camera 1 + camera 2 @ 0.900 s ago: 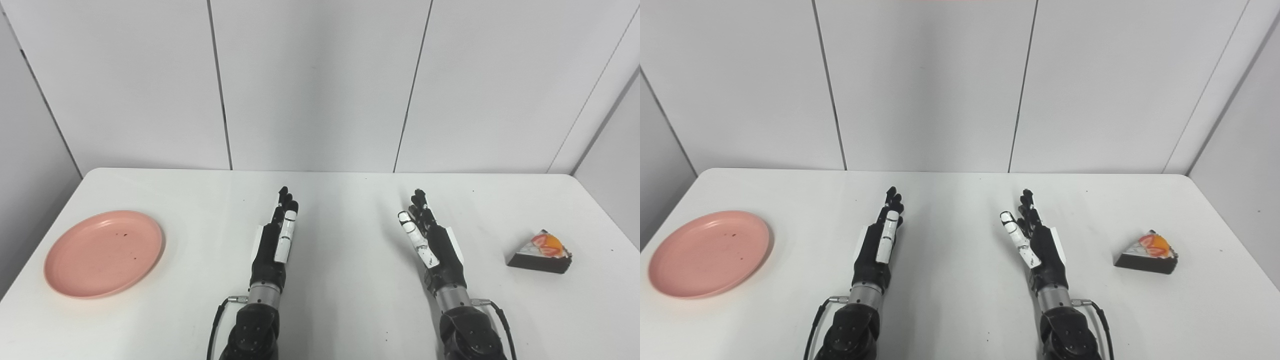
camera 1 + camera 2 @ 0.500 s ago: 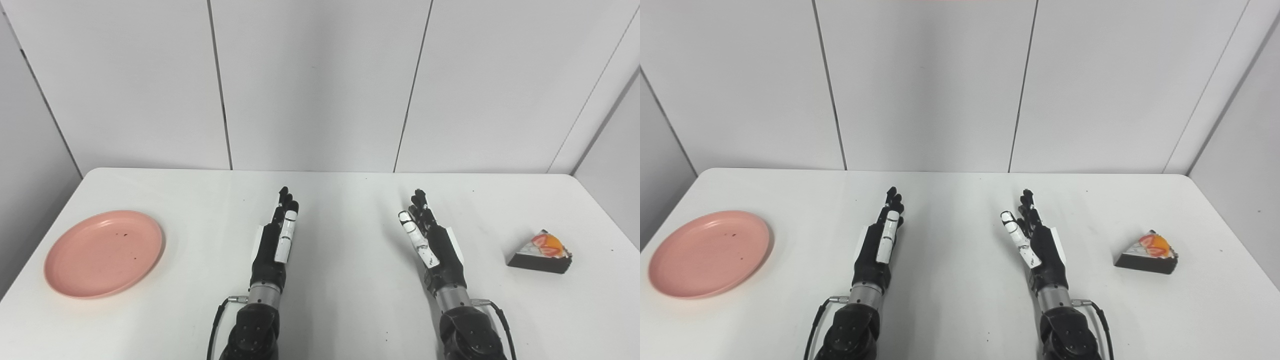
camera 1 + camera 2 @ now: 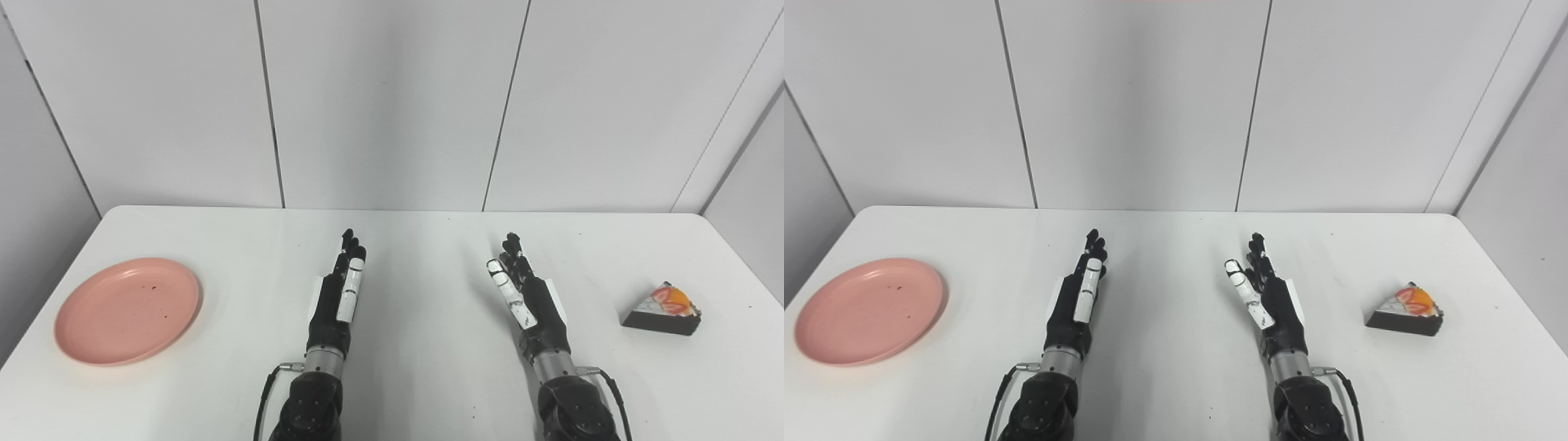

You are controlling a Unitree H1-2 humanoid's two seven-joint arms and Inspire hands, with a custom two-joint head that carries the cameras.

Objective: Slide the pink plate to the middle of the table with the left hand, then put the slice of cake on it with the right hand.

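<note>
White table [image 3: 429, 380] carries both the left hand [image 3: 337, 294] and right hand [image 3: 530, 294], fingers straight, holding nothing.

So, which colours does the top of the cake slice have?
The cake slice has a white top with red and orange fruit over a dark base, clearest in the left eye view.

Plain white rectangular table with rounded far corners [image 3: 429, 392], smooth matte top, a few tiny dark specks scattered across it. Behind, a pale grey panelled wall [image 3: 386, 104], split by thin dark vertical seams leaning slightly outward toward the top. Angled grey side panels [image 3: 37, 184] closing in at left and right, meeting the back wall at dark joints. Even, soft overhead light, faint shadows only, slightly brighter on the tabletop than on the walls. Floor and windows out of view.
</note>
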